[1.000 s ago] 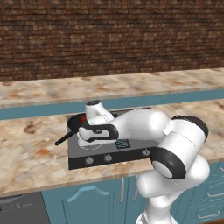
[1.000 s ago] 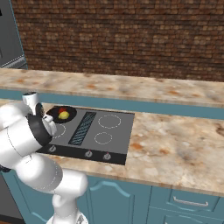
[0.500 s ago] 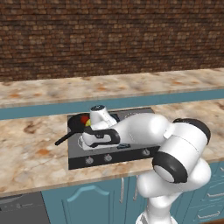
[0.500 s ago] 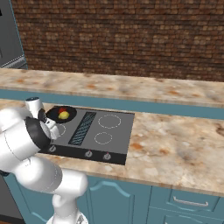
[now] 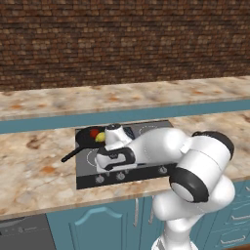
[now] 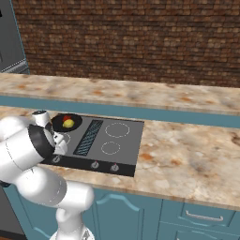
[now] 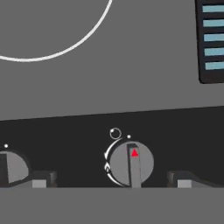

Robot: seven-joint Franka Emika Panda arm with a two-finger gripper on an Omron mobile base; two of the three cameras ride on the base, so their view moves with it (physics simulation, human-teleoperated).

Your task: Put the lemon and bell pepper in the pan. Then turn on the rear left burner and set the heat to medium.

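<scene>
Black pan (image 5: 88,136) holds the lemon (image 5: 100,138) and bell pepper (image 5: 94,132); the gripper (image 7: 111,180), jaws spread wide, hovers over a grey knob (image 7: 131,164).

A dark brick wall (image 5: 122,39) of brown and reddish courses is seen across the back of the room. Below it, a raised ledge (image 5: 122,97) of mottled beige and orange stone is carried along the wall, and its front is faced by a teal band (image 5: 44,122). The desk (image 5: 34,171) in front is topped with the same speckled stone. Beneath it, teal cabinet doors (image 5: 97,227) with arched panels are set, and drawers with pale handles (image 6: 201,216) are fitted further right. A dark grey appliance front (image 5: 24,234) is placed under the desk at the left. A tall grey unit (image 6: 11,33) is seen at the left edge of the right base view. Even, soft light is cast throughout.
</scene>
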